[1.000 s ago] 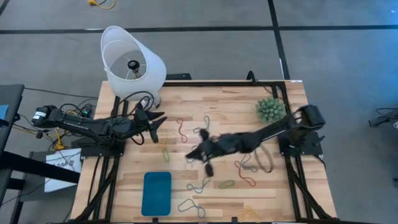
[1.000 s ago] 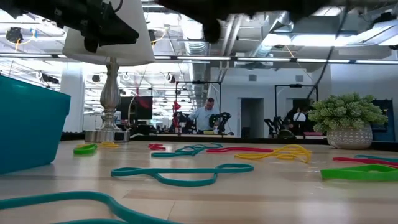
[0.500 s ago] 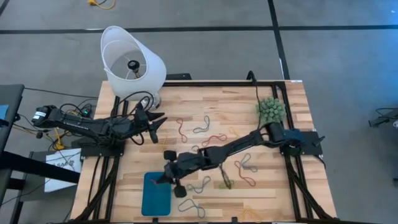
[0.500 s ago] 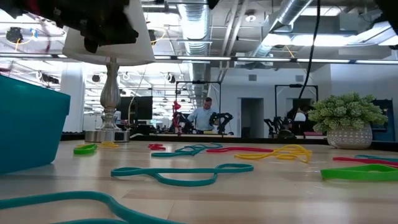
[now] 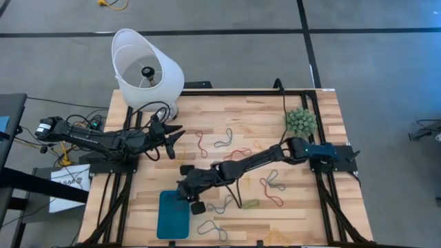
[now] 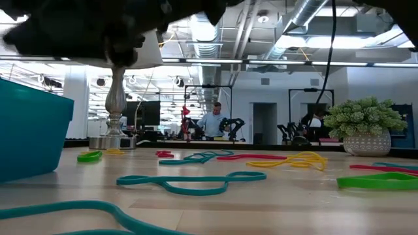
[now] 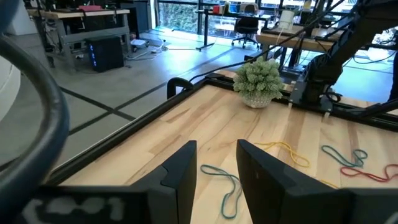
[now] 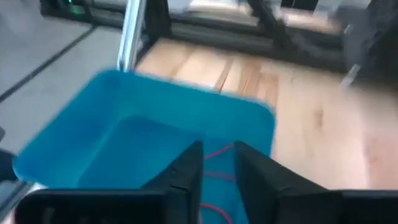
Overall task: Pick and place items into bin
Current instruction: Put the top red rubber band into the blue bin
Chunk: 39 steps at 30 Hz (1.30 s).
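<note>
The teal bin [image 5: 172, 217] lies near the table's front edge, left of centre, and fills the right wrist view [image 8: 124, 118]. My right gripper [image 5: 180, 195] reaches over the bin's far right corner and slants down, with its fingers apart [image 8: 217, 152]. A red band [image 8: 211, 176] shows in the gap, over the bin's floor. Many other bands lie flat on the wood: a red one [image 5: 201, 143], a grey one [image 5: 222, 141], a green one [image 5: 249, 204]. My left gripper [image 5: 172, 136] waits open at the far left, above the table [image 7: 214, 149]. My right gripper has the red band [image 8: 219, 151] in the gap between its fingers, above the bin's floor. I cannot tell whether the fingers touch the band.
A white lampshade [image 5: 146, 69] stands at the far left corner and a spiky green plant ball [image 5: 300, 120] at the far right. More bands lie right of the bin [image 5: 219, 205] and at the front edge [image 5: 212, 229]. The black frame [image 5: 241, 91] borders the table.
My right gripper has swung from the table's middle toward the near left, sinking and tipping down until it stands over the bin's far right corner. Most of that travel came in the first half second. My left arm has kept still.
</note>
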Tool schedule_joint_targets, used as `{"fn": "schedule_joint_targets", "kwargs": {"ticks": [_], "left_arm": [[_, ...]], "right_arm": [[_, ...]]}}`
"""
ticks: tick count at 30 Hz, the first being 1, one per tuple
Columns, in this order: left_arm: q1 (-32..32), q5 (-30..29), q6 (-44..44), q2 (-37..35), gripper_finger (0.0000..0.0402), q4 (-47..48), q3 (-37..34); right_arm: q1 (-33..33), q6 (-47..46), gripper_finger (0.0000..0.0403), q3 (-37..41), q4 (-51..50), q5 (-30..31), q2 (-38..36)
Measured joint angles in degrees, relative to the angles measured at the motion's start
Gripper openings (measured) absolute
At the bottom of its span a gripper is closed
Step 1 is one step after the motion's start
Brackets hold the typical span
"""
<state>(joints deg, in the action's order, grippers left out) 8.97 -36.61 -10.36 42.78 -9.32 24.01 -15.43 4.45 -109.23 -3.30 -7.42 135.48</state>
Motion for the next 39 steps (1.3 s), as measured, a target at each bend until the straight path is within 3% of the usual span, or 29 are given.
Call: {"fn": "schedule_joint_targets", "kwargs": {"ticks": [4,7,14,21,26,29,32,39], "left_arm": [[0.0,4.3,0.5,0.0,0.0103,0.3,0.0],[0.0,7.4,1.1,0.2,0.0103,2.0,0.0],[-2.5,14.6,-14.5,4.5,0.0103,1.0,0.1],[-6.5,23.4,-6.9,15.2,0.0103,2.7,2.8],[-7.7,25.3,-6.2,26.8,0.0103,5.1,9.3],[-7.7,22.5,-11.7,33.4,0.0103,12.7,14.8],[-7.5,21.6,-9.8,39.6,0.0103,23.4,19.9],[-8.2,18.7,-15.9,50.8,0.0103,26.1,24.9]], "right_arm": [[0.3,-0.3,0.0125,-0.2,-5.7,-0.2,-4.2],[0.7,-2.3,0.0133,0.0,-15.6,-0.2,-7.9],[4.5,0.5,0.0122,0.1,-39.8,-0.2,-20.6],[8.9,1.8,0.0119,8.5,-45.1,-2.0,-40.0],[9.8,-4.0,0.0119,25.1,-41.0,-0.7,-57.5],[8.4,-10.5,0.0119,38.9,-32.7,2.2,-68.0],[6.6,-15.3,0.0119,52.8,-22.7,5.1,-76.9],[2.4,-20.5,0.0119,75.8,0.2,7.8,-87.0]]}}
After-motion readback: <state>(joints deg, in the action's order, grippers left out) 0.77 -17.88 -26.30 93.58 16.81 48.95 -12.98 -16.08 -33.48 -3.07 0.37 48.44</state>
